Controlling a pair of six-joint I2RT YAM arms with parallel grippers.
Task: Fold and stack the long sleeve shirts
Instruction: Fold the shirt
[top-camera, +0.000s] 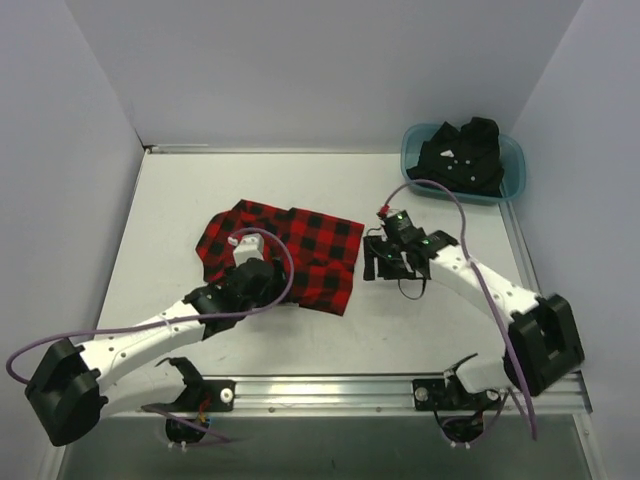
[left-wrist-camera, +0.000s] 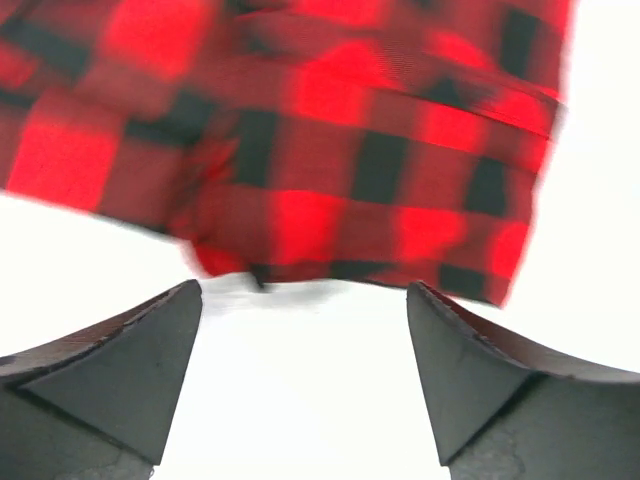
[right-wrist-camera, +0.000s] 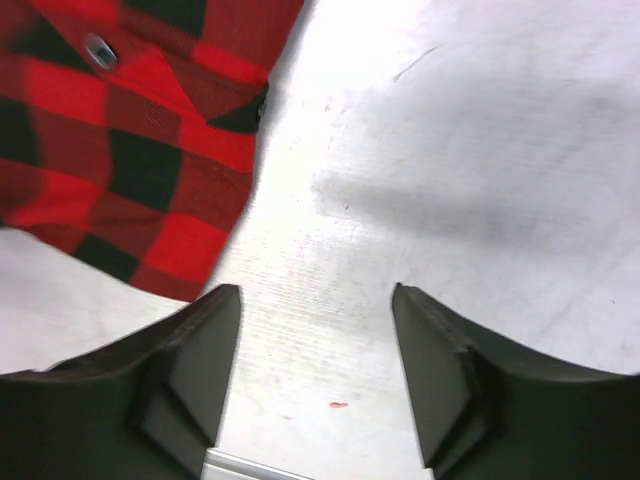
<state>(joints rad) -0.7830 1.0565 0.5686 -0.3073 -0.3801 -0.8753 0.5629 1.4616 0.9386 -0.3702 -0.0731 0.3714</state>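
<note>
The red-and-black check long sleeve shirt (top-camera: 305, 250) lies partly folded in the middle of the table. My left gripper (top-camera: 243, 252) hovers over its left part. In the left wrist view this gripper (left-wrist-camera: 303, 300) is open, with bare table between its fingers (left-wrist-camera: 120, 370) and the shirt's hem (left-wrist-camera: 350, 200) just ahead. My right gripper (top-camera: 385, 262) stands just off the shirt's right edge. Open as well (right-wrist-camera: 315, 300), it has only table between its fingers (right-wrist-camera: 190, 360), and the check cloth (right-wrist-camera: 130, 150) lies to its left. The black long sleeve shirt (top-camera: 462, 155) is bunched in the tub.
A teal plastic tub (top-camera: 512, 172) stands at the back right corner and holds the black shirt. White walls close in the table on three sides. A metal rail (top-camera: 330, 385) runs along the near edge between the arm bases.
</note>
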